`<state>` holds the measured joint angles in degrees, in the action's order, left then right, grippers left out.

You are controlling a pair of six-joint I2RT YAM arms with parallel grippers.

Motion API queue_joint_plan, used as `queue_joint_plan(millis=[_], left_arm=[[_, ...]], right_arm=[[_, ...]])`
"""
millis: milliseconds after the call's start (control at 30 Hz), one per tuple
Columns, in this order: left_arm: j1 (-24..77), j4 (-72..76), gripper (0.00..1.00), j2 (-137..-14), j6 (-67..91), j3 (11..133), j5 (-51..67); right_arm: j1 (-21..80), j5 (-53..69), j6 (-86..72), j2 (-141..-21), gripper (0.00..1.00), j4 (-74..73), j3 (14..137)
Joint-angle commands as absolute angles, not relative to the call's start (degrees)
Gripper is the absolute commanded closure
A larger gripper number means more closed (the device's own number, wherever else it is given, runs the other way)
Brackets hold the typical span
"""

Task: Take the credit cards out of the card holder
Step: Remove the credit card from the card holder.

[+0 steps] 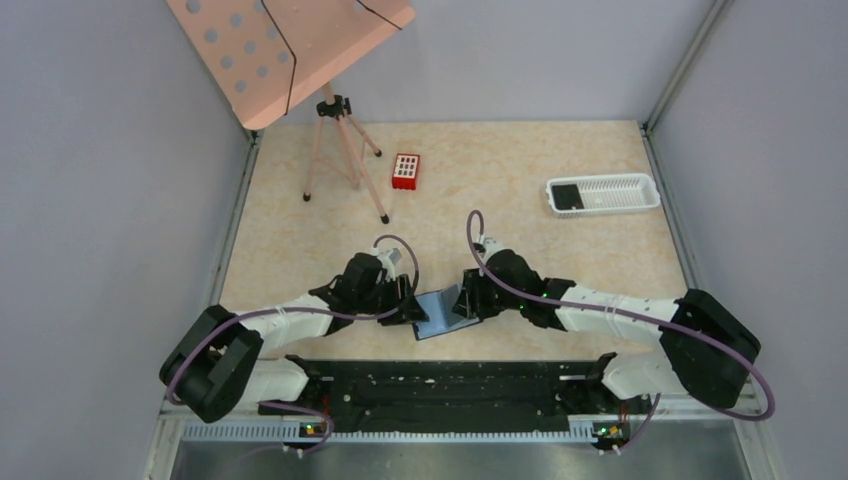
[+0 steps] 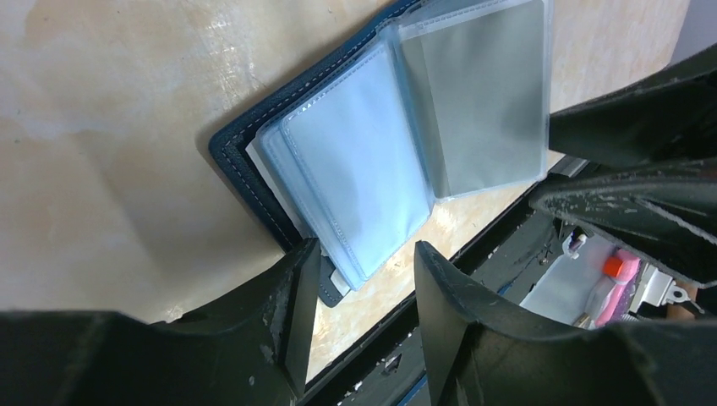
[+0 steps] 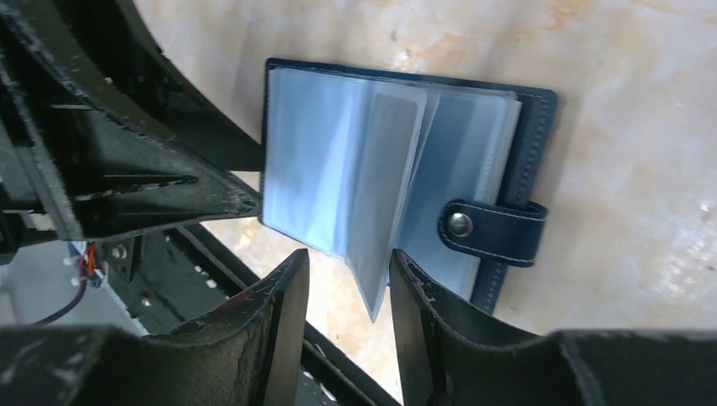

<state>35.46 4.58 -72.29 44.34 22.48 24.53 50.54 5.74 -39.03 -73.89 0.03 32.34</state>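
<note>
One blue card holder [image 1: 438,314] lies open on the table [image 1: 520,160], near its front edge, btwn the two claws. Its clear sleeves [image 2: 355,169] are fanned out; one leaf [image 3: 385,194] stands up from the rest, and the snap tab [image 3: 495,230] hangs loose on the outer side.

Left claw [image 2: 366,245]: jaws roughly half apart, straddling the near corner of the sleeve stack. Table shows in the gap, so nothing is gripped. Right claw [image 3: 348,254]: also parted, w/ the raised leaf btwn its fingers, close to one finger but not pinched as far as I can see.

Progress: no credit cards visible in any sleeve facing the cams, though the inner leaves are hidden. A dark flat rectangle [image 1: 567,196] sits at the left end of the white tray [image 1: 640,205], poss. a card already out, can't confirm. So prob. partway: the rest of the leaves need checking and whatever's inside needs pulling.

Room: tight in front, w/ the black base rail [image 1: 440,385] just beside the holder's near edge, and the claws crowd it from both sides. Plenty of bare table behind it. The red box [image 1: 405,171], tripod [image 1: 340,150] and tray are all well apart.
</note>
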Motion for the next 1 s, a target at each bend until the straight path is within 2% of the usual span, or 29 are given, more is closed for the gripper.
queue_joint_plan(millis=[0, 233, 533, 633, 800, 967], left_arm=[[35.7, 7.9, 0.5, -72.8, 44.7, 22.8, 25.6], [35.7, 8.4, 0.5, -73.0, 45.2, 22.6, 25.7], [35.7, 8.1, 0.5, -74.2, 45.1, 23.1, 25.8], [35.7, 6.8, 0.5, -73.2, 45.1, 23.4, 25.1], [35.7, 3.2, 0.48, -70.2, 44.8, 24.1, 22.6], [35.8, 0.7, 0.45, -67.3, 44.5, 24.7, 20.7]], right_arm=[[51.8, 10.1, -40.4, -74.4, 0.61, 6.4, 33.5], [52.3, 11.0, -40.3, -76.2, 0.63, 6.0, 34.6], [53.0, 14.5, -40.8, -78.3, 0.78, 7.3, 36.4], [53.1, 14.6, -40.7, -78.0, 0.77, 6.4, 36.9], [53.1, 12.9, -40.4, -76.3, 0.69, 3.7, 36.6], [53.1, 10.7, -39.6, -75.5, 0.68, 1.1, 36.2]])
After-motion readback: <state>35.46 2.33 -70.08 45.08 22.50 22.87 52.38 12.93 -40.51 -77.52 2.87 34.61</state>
